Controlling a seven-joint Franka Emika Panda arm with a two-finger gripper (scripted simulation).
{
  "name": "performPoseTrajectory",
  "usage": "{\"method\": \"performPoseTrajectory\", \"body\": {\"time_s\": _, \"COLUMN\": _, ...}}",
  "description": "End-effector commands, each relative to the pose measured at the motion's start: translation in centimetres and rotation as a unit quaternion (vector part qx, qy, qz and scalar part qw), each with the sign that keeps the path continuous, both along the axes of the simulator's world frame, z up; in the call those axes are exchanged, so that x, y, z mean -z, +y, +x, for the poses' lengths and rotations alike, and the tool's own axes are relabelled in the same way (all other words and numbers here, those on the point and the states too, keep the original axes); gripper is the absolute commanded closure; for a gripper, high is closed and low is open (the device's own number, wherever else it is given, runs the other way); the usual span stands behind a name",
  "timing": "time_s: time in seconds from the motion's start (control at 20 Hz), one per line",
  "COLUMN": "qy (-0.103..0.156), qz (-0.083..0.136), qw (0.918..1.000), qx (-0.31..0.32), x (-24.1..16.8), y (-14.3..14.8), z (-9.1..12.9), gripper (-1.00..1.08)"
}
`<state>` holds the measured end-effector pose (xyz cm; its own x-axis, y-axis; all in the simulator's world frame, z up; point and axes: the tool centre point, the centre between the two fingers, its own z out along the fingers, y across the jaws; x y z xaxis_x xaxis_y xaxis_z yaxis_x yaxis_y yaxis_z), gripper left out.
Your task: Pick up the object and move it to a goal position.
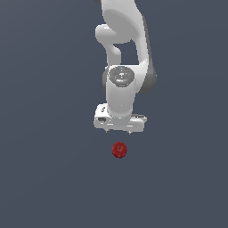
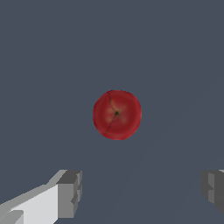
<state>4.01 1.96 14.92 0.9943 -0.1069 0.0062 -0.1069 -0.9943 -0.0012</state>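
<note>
- White arm [image 1: 122, 53] comes down from the top of the exterior view, wrist pointed straight at the floor.
- Gripper [image 1: 118, 132] hangs at the end of it, a wide white block with two short finger stubs barely showing under its lower edge.
- Object [image 1: 119, 150]: small dark-red roundish ball, lying on the plain grey-blue surface [image 1: 49, 178] just below the gripper in the exterior view, roughly under its middle. A gap of bare surface shows between the two; no contact.
- The ball is far narrower than the gripper block above it.
- Wrist view: the object [image 2: 117, 114] sits near the centre of the picture, seen from above. Dark-red skin, a small dark spot in the middle, thin dark lines running out from it.
- Same view: the two grey fingertips [image 2: 70, 193] stand wide apart at opposite sides, with much more room between them than the ball would need. Gripper [image 2: 142, 190] spread wide, nothing held.
- One finger shows its white body leading to the grey pad; of the other only the grey pad at the picture's edge shows.
- The ball lies apart from both fingertips in the wrist view, not between them; height of the fingers over the surface cannot be told.
- Surface is even and unmarked all round the ball.
</note>
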Motion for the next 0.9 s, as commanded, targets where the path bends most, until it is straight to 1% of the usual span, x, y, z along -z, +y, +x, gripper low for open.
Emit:
{"method": "performPoseTrajectory", "body": {"time_s": 0.0, "qy": 0.001, "qz": 0.000, "qw": 0.9997, "qx": 0.025, "x": 1.2, "y": 0.2, "z": 1.1, "gripper": -0.92}}
{"method": "performPoseTrajectory", "body": {"time_s": 0.2, "qy": 0.002, "qz": 0.000, "qw": 0.9983, "qx": 0.059, "x": 2.9, "y": 0.5, "z": 2.6, "gripper": -0.92}}
{"method": "performPoseTrajectory", "body": {"time_s": 0.4, "qy": 0.003, "qz": 0.000, "qw": 0.9965, "qx": 0.083, "x": 4.2, "y": 0.7, "z": 3.6, "gripper": -0.92}}
{"method": "performPoseTrajectory", "body": {"time_s": 0.65, "qy": 0.003, "qz": 0.000, "qw": 0.9950, "qx": 0.100, "x": 5.1, "y": 0.8, "z": 4.2, "gripper": -0.92}}
{"method": "performPoseTrajectory", "body": {"time_s": 0.85, "qy": 0.004, "qz": 0.000, "qw": 0.9949, "qx": 0.100, "x": 5.3, "y": 0.8, "z": 4.2, "gripper": -0.92}}
